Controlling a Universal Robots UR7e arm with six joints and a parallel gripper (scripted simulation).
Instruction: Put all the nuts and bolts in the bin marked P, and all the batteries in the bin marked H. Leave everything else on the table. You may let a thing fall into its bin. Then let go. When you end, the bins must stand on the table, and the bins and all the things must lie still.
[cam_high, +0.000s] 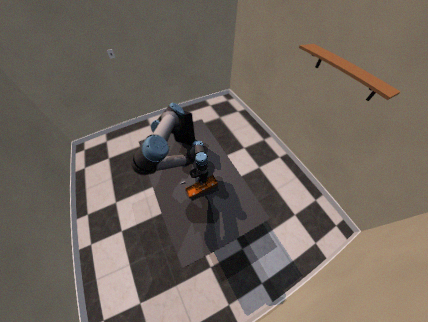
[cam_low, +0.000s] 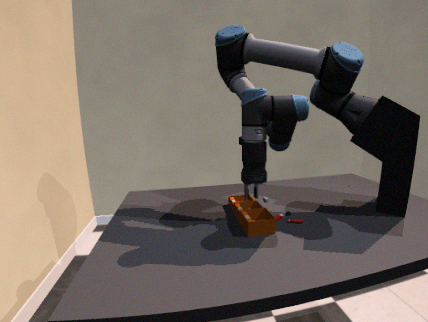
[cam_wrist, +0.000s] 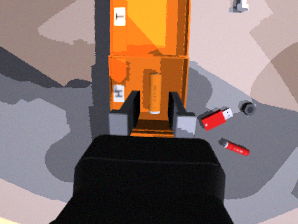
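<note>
An orange battery (cam_wrist: 155, 90) lies in the bin marked H (cam_wrist: 183, 75). My gripper (cam_high: 202, 179) (cam_low: 251, 196) (cam_wrist: 154, 102) is partly open above this bin, one finger to each side of the battery's line, touching neither side of it. A dark round nut-like thing (cam_low: 288, 213) (cam_wrist: 247, 107) and a small red cylinder with a grey end (cam_low: 295, 221) (cam_wrist: 237, 148) lie on the table beside the bins. A silvery metal piece (cam_low: 265, 199) (cam_wrist: 239, 5) lies farther back. The bin nearest the exterior camera (cam_low: 261, 228) is mostly hidden under my gripper in the wrist view, its mark unreadable.
The bin marked T (cam_wrist: 185, 30) adjoins the H bin in one orange row (cam_high: 205, 189). A red USB stick (cam_low: 279, 217) (cam_wrist: 214, 120) lies right of the bins in the wrist view, between them and the dark round thing. The row stands on the grey table (cam_low: 175, 285).
</note>
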